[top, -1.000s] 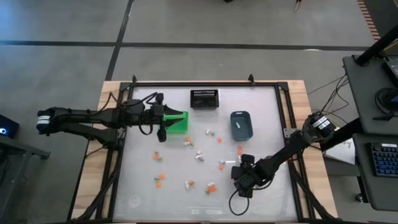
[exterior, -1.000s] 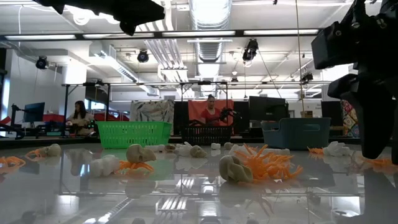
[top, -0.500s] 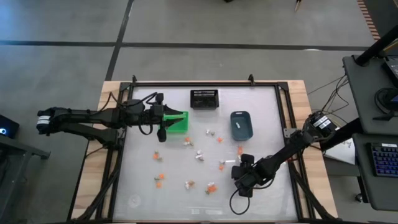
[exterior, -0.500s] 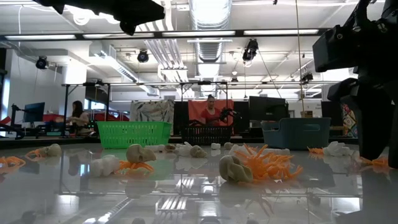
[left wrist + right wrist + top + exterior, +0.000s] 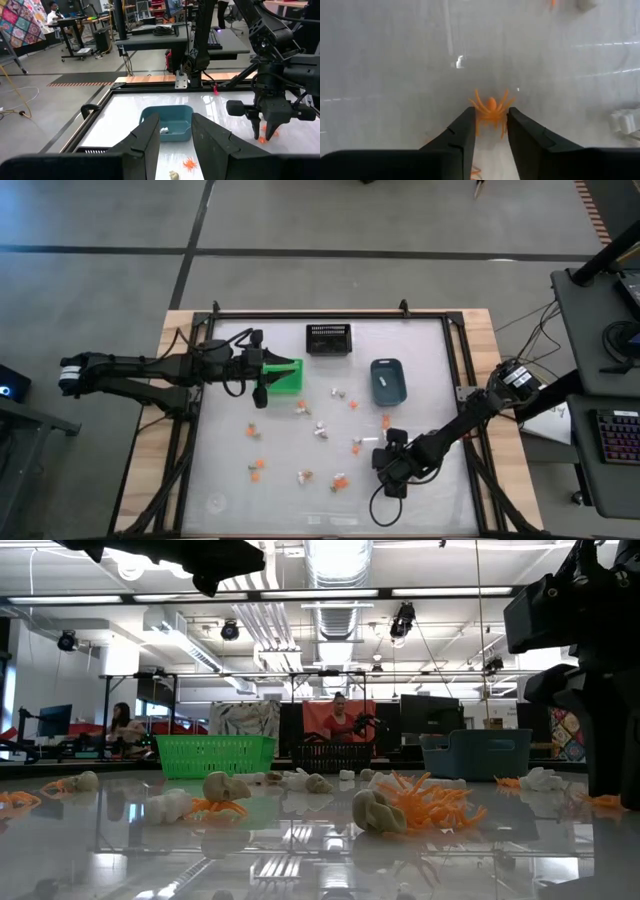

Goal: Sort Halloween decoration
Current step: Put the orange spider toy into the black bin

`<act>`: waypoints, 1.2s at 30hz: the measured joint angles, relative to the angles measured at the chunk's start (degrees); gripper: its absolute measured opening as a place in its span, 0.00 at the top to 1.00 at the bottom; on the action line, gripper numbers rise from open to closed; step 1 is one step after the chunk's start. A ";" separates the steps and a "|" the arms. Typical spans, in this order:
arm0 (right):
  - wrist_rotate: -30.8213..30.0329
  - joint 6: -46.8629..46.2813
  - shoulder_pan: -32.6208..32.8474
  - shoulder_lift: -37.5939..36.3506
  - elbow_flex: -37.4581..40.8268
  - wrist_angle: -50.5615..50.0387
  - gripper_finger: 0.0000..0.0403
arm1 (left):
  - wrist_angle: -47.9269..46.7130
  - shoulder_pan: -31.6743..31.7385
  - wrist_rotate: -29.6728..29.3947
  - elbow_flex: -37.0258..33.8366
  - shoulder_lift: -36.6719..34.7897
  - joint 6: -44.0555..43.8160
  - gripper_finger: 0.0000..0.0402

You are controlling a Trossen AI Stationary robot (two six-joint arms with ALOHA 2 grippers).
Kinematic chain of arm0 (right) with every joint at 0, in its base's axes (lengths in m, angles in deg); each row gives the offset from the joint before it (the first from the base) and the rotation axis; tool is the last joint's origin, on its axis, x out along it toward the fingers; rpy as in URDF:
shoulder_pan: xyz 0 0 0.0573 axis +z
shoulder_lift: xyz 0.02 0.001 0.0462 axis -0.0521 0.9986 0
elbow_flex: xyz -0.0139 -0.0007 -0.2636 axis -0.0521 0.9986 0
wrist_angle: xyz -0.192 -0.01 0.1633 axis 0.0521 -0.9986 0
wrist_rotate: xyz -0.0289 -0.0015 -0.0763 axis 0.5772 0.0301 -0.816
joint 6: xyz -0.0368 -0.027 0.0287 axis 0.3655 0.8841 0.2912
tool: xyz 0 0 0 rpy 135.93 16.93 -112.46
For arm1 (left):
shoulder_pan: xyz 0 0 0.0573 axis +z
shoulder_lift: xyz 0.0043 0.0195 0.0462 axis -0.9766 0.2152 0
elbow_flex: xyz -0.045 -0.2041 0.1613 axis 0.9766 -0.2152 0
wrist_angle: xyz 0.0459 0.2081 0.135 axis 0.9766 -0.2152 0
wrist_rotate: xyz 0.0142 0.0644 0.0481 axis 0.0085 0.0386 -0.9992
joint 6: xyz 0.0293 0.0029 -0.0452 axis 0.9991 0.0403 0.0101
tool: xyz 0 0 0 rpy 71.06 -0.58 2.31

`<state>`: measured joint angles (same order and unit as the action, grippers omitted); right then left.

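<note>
The Halloween decoration is several tiny orange, white and tan trinkets (image 5: 320, 428) lying scattered on the white table. My right gripper (image 5: 383, 467) points steeply down at the near right and is part open around an orange spider (image 5: 490, 108); the left wrist view shows this spider (image 5: 262, 140) below that gripper (image 5: 267, 131). In the low view the gripper's dark finger (image 5: 612, 755) stands at the spider (image 5: 606, 802). My left gripper (image 5: 175, 137) hovers open and nearly level above the green bin (image 5: 283, 376) at the far left, with nothing between its fingers. My right gripper has the orange spider's legs (image 5: 492, 120) between its two fingertips, one finger (image 5: 468, 125) on each side. The fingers come from above, slanting steeply down. The spider lies flat on the table.
A black mesh bin (image 5: 328, 338) stands at the far middle. A blue-grey bin (image 5: 388, 380) stands to its right, with a small white piece inside (image 5: 164, 130). A dark frame (image 5: 452, 370) rims the table. People sit in the room beyond (image 5: 338, 720).
In the low view my right gripper's finger has shifted slightly down beside the orange spider. The gripper itself has stayed over the same spot.
</note>
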<state>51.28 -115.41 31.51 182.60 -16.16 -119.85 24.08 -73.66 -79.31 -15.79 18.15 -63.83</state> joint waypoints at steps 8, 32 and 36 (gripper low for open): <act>-0.04 -0.03 0.00 0.01 -0.02 -0.02 0.83 | -0.02 0.01 0.00 0.00 0.00 0.02 0.76; -0.87 -3.96 -1.13 -5.21 0.09 -0.61 0.84 | 0.80 -0.01 0.00 0.00 0.00 0.04 0.76; -0.81 -4.02 -1.57 -5.21 0.13 -0.46 0.84 | 0.79 0.01 0.04 0.00 0.00 0.06 0.76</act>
<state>50.47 -119.43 29.95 177.39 -16.04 -120.31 24.86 -73.65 -79.26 -15.79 18.15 -63.77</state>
